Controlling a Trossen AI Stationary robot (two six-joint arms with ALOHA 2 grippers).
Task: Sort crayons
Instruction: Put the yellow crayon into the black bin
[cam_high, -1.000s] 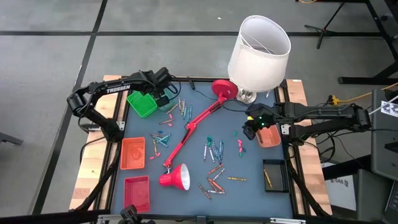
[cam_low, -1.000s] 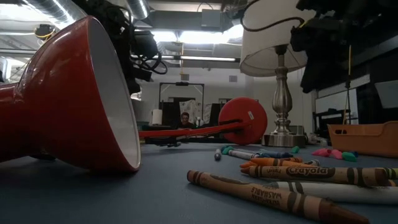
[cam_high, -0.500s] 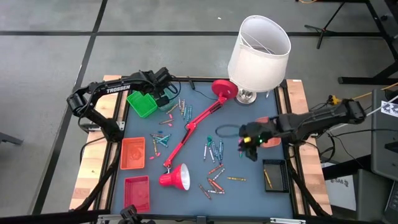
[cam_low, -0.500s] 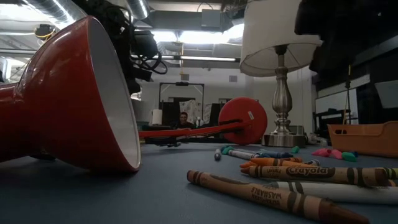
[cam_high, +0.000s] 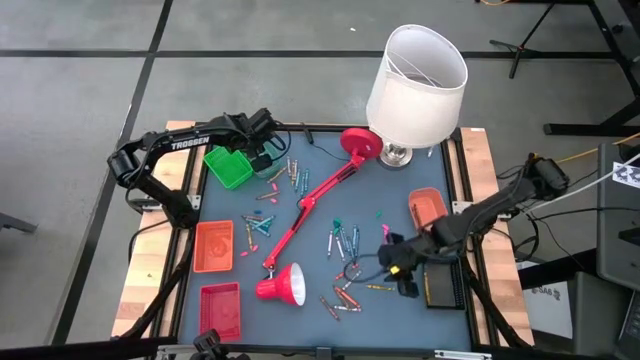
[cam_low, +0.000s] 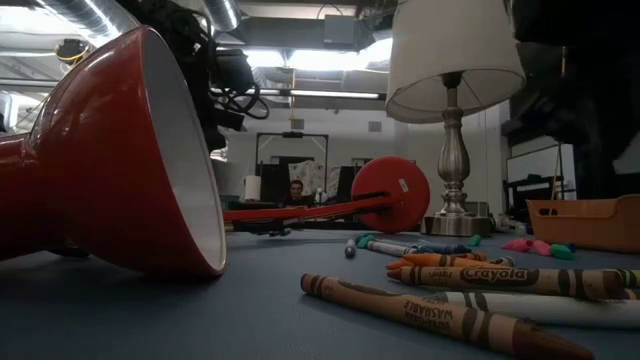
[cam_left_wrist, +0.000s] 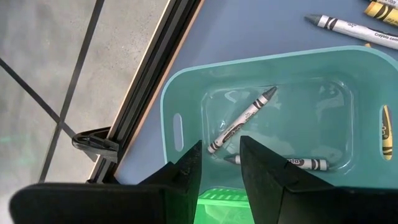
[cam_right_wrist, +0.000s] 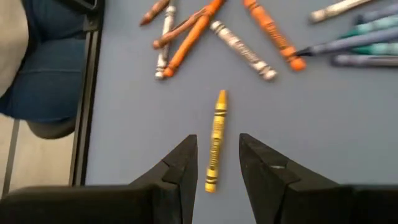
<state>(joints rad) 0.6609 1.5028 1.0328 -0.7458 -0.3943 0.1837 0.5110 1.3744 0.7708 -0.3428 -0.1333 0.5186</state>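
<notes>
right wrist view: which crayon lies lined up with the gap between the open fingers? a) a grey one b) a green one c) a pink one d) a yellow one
D: the right gripper is open over the blue mat, and a single yellow crayon lies lengthwise in line with the gap between its fingers, apart from the orange and grey ones farther off.

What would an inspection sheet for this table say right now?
Surface: blue table, wood edges.
Job's things: crayons scattered; yellow crayon lies alone; two in the teal bin.
Clutter: fallen red lamp, white lamp, orange, red and black bins.
End effectors: left end effector open over the teal bin; right end effector open above the yellow crayon.
Cables: black cord near centre.
Surroundings: person seated behind.
</notes>
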